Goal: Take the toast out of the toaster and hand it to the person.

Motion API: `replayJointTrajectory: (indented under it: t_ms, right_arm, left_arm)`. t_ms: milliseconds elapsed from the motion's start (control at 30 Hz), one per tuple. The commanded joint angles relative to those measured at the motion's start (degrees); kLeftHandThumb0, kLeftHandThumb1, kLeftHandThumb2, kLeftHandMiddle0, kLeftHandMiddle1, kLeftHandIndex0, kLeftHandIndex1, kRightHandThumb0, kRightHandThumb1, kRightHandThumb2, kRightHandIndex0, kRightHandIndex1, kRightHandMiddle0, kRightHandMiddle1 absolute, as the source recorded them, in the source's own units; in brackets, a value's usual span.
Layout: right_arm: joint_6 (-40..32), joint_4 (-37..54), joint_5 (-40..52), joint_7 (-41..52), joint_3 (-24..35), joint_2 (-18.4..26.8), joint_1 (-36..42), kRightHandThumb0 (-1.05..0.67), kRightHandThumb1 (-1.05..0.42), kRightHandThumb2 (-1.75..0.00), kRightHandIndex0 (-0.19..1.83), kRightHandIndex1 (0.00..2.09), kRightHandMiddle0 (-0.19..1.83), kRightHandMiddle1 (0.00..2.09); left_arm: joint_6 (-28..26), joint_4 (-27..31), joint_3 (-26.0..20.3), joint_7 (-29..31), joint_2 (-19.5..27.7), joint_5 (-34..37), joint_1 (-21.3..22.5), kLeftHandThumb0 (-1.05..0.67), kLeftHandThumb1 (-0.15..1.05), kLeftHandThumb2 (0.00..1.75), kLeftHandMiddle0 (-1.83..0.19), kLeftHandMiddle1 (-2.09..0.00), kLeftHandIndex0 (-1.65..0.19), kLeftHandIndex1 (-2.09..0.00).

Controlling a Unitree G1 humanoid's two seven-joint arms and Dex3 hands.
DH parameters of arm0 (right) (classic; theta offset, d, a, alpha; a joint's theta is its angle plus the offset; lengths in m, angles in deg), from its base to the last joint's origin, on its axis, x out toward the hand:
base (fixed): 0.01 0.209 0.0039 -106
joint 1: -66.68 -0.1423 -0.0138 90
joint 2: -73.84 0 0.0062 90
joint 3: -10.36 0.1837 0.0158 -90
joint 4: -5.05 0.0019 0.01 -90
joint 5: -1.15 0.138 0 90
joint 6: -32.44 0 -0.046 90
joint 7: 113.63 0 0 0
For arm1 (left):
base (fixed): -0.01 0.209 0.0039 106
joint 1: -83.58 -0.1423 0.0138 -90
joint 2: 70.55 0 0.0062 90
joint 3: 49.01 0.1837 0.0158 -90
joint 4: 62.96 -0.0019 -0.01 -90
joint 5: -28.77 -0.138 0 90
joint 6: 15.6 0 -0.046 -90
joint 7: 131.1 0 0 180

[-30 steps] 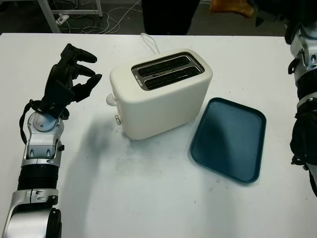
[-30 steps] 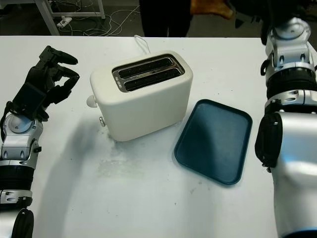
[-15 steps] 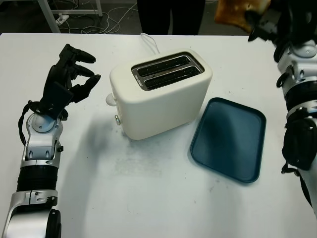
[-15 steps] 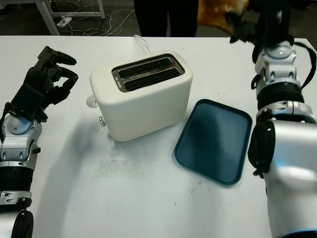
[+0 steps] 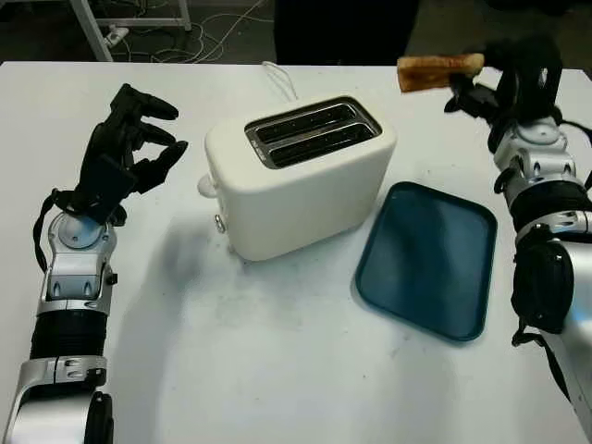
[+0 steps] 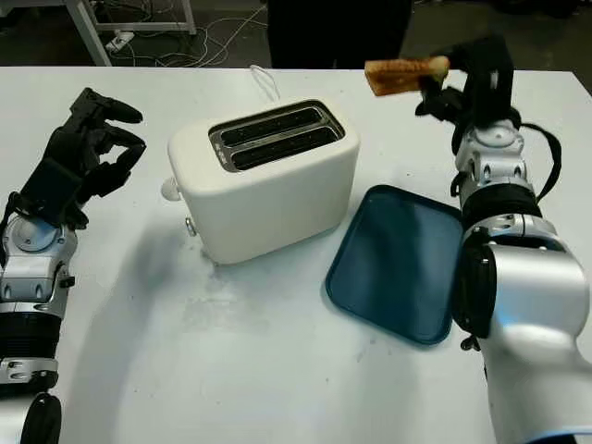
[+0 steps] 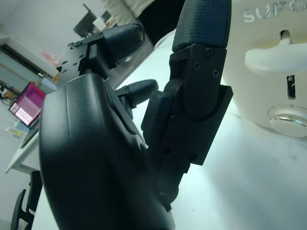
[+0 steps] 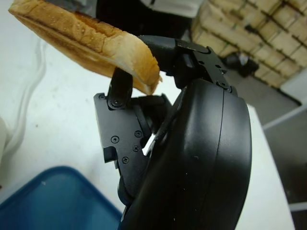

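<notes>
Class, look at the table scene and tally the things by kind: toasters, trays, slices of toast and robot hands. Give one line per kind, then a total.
Cream plastic two-slot toaster: 1
Dark blue rectangular plastic tray: 1
Browned slice of toast, held up by the right robot hand: 1
Black robot hands, the right one plus the left robot hand, open beside the toaster: 2
Total: 5

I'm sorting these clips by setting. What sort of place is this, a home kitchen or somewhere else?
Probably a lab or workshop, not a kitchen. The toaster and blue tray sit on a plain white table, loose cables trail on the floor behind, and stacked cardboard boxes stand beyond.
</notes>
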Motion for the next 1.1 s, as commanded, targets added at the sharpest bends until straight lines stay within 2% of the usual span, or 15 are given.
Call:
replayJointTrajectory:
  t_ms: [0, 167, 300, 500, 733, 1067]
  right_arm:
    - [-1.1, -0.3, 0.5, -0.1, 0.3, -0.5, 1.1, -0.21, -0.92, -0.46, 0.82, 1.75, 0.49, 1.75]
    - [0.2, -0.6, -0.8, 0.8, -1.5, -0.6, 3.4, -0.17, -0.92, -0.52, 0.79, 1.75, 0.42, 1.75]
    - [1.4, -0.6, -1.1, 1.1, -1.9, -0.7, 4.8, -0.15, -0.92, -0.53, 0.66, 1.75, 0.31, 1.75]
    - [2.2, -0.7, 2.0, 3.2, 1.1, -1.4, 5.2, -0.13, -0.92, -0.55, 0.66, 1.75, 0.32, 1.75]
    - [3.4, -0.4, 1.7, 4.5, 1.0, -1.4, 5.1, -0.17, -0.92, -0.53, 0.72, 1.75, 0.4, 1.75]
    - [2.2, 0.2, 2.0, 6.0, 1.2, -1.0, 3.7, -0.19, -0.92, -0.52, 0.73, 1.75, 0.38, 1.75]
  left_arm:
    - [0.3, 0.2, -0.1, 0.2, 0.7, 0.2, 0.2, -1.05, 0.92, 0.22, 0.0, -1.68, 0.0, -1.6]
    - [0.5, 0.1, -0.2, 0.0, 0.5, 0.3, 0.2, -1.05, 0.92, 0.22, 0.0, -1.68, 0.0, -1.6]
    - [-0.3, 0.7, 0.0, -0.2, 0.5, 0.0, 0.1, -1.05, 0.92, 0.22, 0.0, -1.7, 0.0, -1.61]
    - [-0.2, 0.3, 0.0, 0.1, 0.6, 0.1, 0.3, -1.05, 0.92, 0.21, 0.0, -1.7, 0.0, -1.62]
    - [-0.3, 0.4, 0.0, 0.0, 0.6, 0.1, 0.2, -1.05, 0.92, 0.2, 0.0, -1.7, 0.0, -1.62]
    - [-0.2, 0.4, -0.3, 0.2, 0.5, 0.6, 0.2, -1.05, 0.92, 0.19, 0.0, -1.7, 0.0, -1.62]
